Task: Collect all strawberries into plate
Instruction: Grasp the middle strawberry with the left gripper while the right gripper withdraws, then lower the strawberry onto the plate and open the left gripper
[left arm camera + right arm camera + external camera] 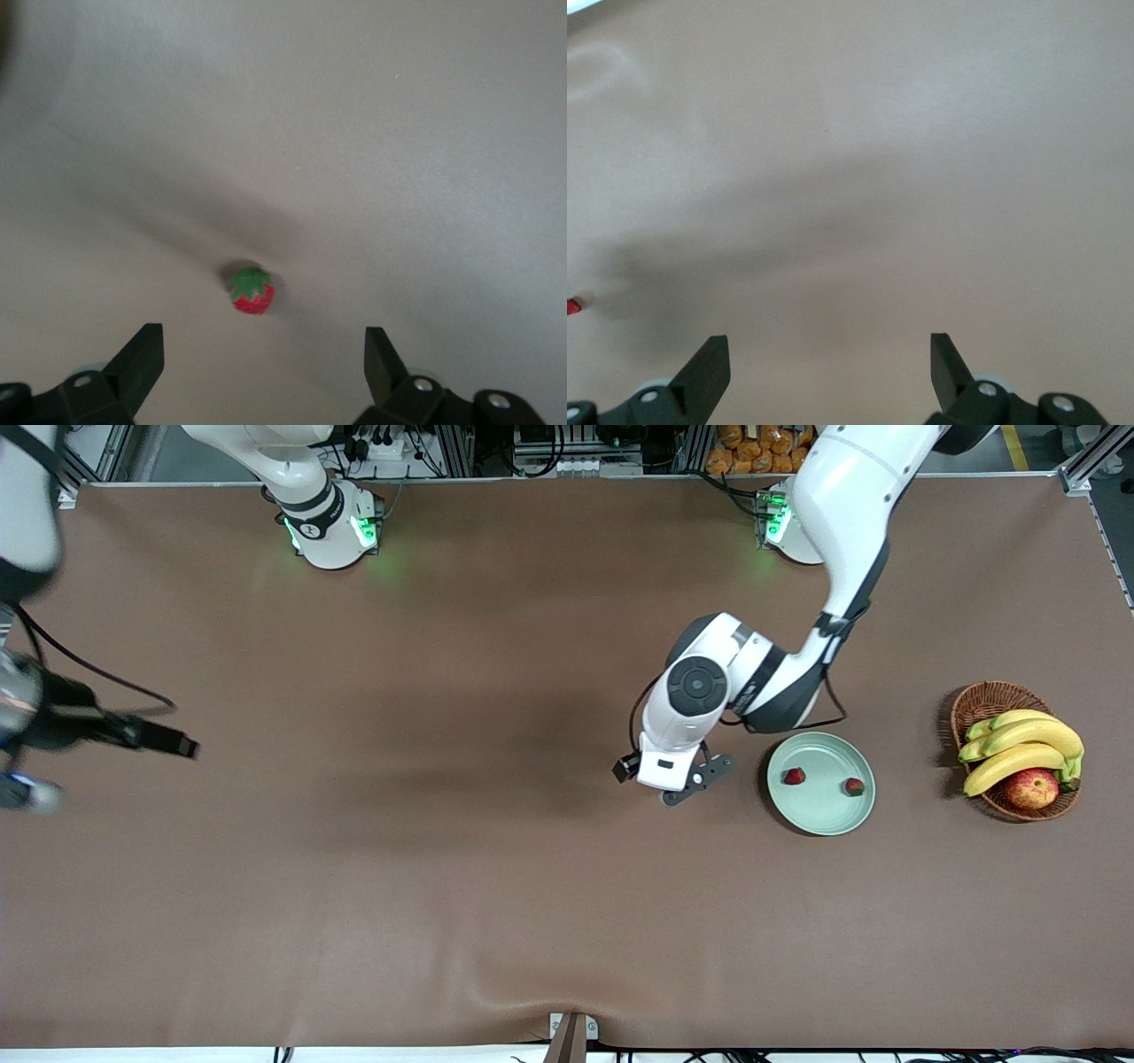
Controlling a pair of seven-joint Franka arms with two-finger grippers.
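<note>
While two strawberries point(795, 777) lie in plate point(821, 815), bananas point(1019, 748), apple point(1031, 788) fill basket point(985, 701).

Two small red strawberries point(795, 777) point(854, 786) lie apart in the plate point(821, 815), a shallow mint-green dish on the counter, one at about nine o'clock, the other at three o'clock. A third strawberry point(252, 291), green cap up, lies on the bare counter.

2 strawberries point(795, 777) in plate point(819, 815), left end effector point(687, 784) beside.
</note>
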